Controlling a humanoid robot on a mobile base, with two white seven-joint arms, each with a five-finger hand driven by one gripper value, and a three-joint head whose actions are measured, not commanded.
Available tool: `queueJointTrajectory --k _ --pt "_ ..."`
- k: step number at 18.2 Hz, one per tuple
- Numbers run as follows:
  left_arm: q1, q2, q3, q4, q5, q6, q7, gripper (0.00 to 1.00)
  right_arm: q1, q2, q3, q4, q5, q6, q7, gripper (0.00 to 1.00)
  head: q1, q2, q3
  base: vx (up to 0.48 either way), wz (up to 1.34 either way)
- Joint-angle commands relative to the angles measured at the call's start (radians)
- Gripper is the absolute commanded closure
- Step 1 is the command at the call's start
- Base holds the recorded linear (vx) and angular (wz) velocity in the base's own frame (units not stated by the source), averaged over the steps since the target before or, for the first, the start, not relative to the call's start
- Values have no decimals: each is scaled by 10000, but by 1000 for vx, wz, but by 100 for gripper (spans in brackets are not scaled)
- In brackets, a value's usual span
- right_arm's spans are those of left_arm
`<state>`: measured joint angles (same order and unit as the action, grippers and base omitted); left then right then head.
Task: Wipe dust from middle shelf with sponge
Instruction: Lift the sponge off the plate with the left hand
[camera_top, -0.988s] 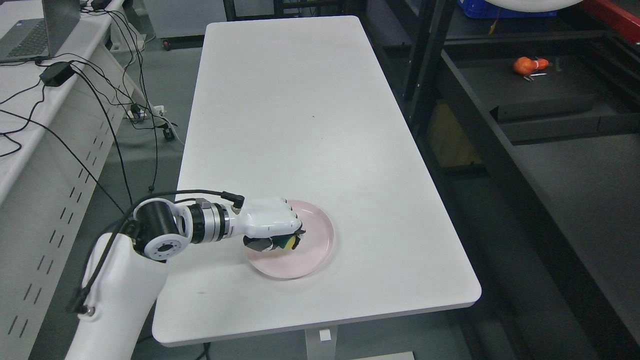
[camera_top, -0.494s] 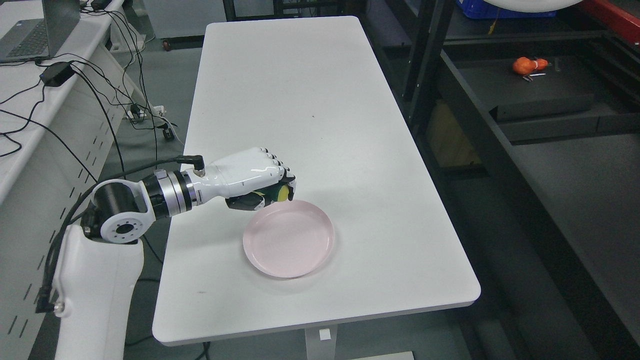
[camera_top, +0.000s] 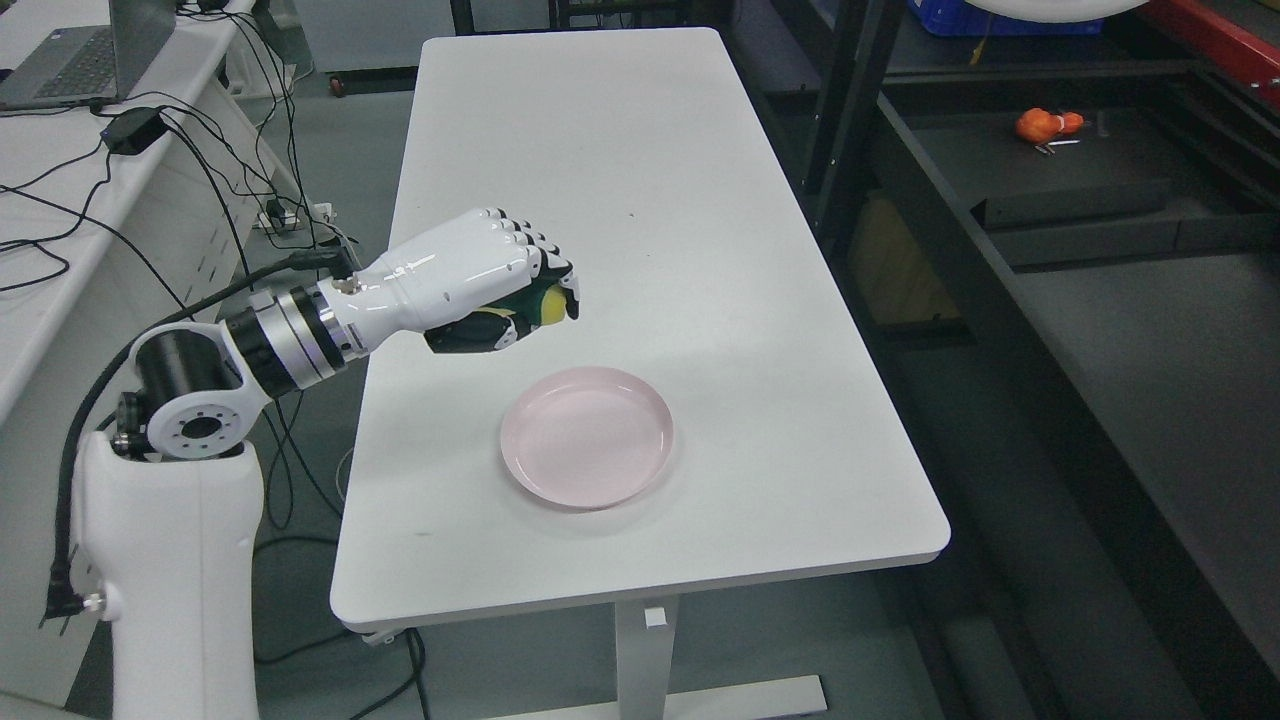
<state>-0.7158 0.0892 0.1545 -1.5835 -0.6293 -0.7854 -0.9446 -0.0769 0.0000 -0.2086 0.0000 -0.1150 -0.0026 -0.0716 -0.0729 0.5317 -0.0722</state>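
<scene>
One arm is in view: the robot's white left arm enters from the lower left, and its white fingered left hand (camera_top: 480, 285) hangs in the air above the white rectangular table (camera_top: 640, 180). Fingers (camera_top: 530, 250) are curled tight around a yellow and green sponge (camera_top: 545, 305); only a small yellow patch with a green edge shows at the front of the fist, below the knuckles. The rest of the sponge is hidden inside the grip.

Landmark: round pale pink plate (camera_top: 588, 436), lying flat on the table near its front edge. The plate's inside is bare. The fist with the sponge is up and to the left of the plate, clear of it, not touching the rim.

Right of the plate, past the table's right edge, stands a black metal shelf rack (camera_top: 1050, 230). Its dark shelf board runs back along the table. On that board, far behind and to the right of the plate, lies a small orange object (camera_top: 1040, 124); its kind cannot be made out. A blue crate (camera_top: 940, 15) shows at the rack's top edge.

Left of the plate, beyond the table, a white desk (camera_top: 60, 250) carries a grey laptop (camera_top: 70, 60), a black power brick (camera_top: 132, 130) and loose black cables (camera_top: 200, 180) hanging down its side.
</scene>
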Motion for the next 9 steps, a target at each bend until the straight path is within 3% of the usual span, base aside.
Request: queueJointTrajectory --k 1,9 --pt "-420 -718 176 -593 172 0 -79 97 2 -175 0 -175 0 732 -20 0 0 0 0 -196 -115" --pt "-405 -718 -839 -563 80 0 -64 97 2 -175 0 -175 0 732 -5 0 0 0 0 -249 -324"
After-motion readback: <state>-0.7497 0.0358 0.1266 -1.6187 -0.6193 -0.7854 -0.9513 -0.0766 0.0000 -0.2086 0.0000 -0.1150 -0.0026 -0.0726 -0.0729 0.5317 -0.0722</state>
